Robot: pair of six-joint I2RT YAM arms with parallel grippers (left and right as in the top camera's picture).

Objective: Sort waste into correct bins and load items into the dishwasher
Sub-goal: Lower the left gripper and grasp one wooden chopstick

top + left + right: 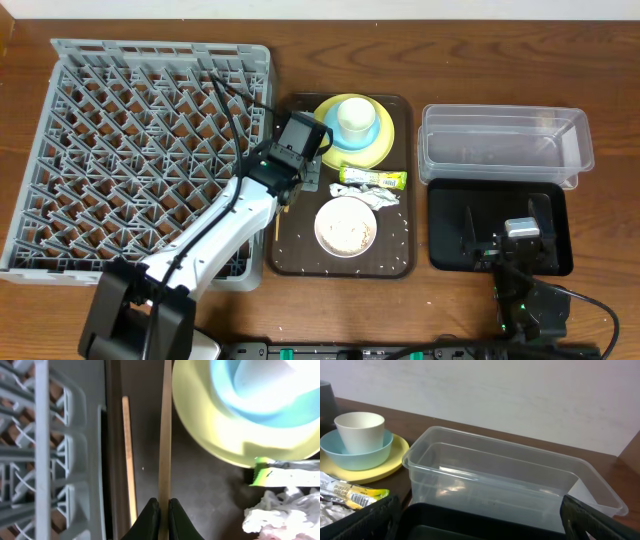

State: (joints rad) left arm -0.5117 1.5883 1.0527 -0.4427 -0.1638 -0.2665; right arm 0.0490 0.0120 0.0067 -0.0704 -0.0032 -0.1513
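Observation:
My left gripper is shut on a wooden chopstick over the brown tray's left side. A second chopstick lies beside it, next to the grey dish rack. A white cup sits in a light blue bowl on a yellow plate. A green-and-yellow wrapper and crumpled paper lie below the plate. A white shallow bowl holds rice-like grains. My right gripper stands open above the black tray, facing the clear tub.
The brown serving tray carries the dishes and has loose grains scattered on it. The dish rack's wall stands close to the left of the held chopstick. The clear tub lies behind the black tray at the right.

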